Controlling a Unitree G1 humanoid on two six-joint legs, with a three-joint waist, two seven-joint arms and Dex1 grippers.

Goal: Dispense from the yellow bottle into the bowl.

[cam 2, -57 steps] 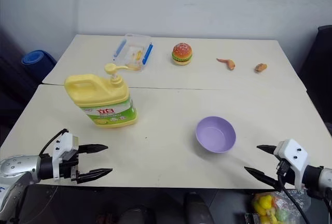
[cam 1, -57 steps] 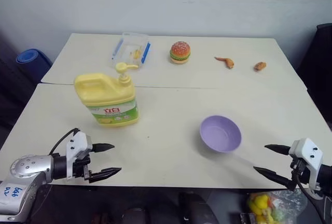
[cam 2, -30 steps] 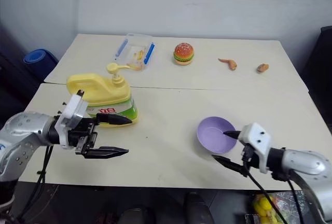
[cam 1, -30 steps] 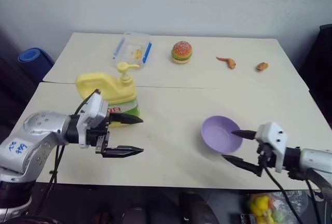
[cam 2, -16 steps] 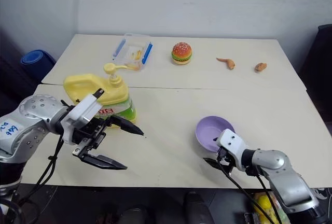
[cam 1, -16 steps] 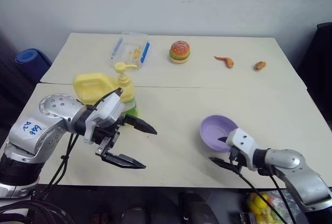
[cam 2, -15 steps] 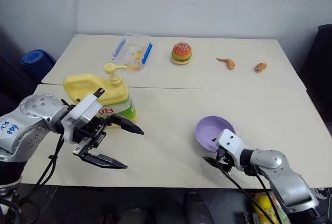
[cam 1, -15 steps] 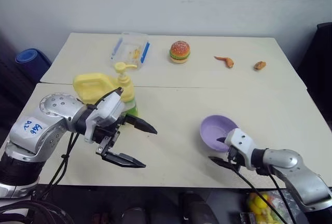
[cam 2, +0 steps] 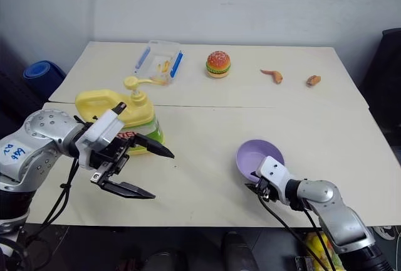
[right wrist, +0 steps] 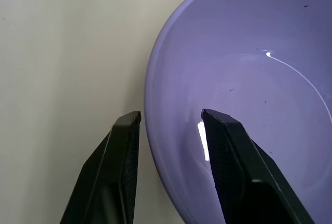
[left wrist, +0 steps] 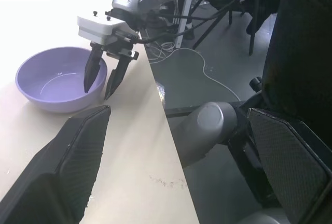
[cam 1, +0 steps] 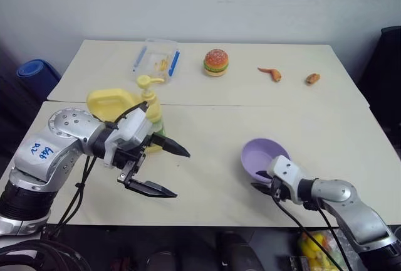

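The right gripper straddles the near rim of the light, smooth, probably slippery bowl, jaws apart, not yet clamped, while the left gripper gapes beside the bulky, likely heavy bottle, best gripped by its handle.

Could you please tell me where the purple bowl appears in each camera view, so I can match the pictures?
Left eye view: bowl, lower right of centre.
Right eye view: lower right of centre, table's near edge.
Left wrist view: upper left.
Right wrist view: right side, rim between the fingers.
Shared landmark: right gripper straddling the rim.
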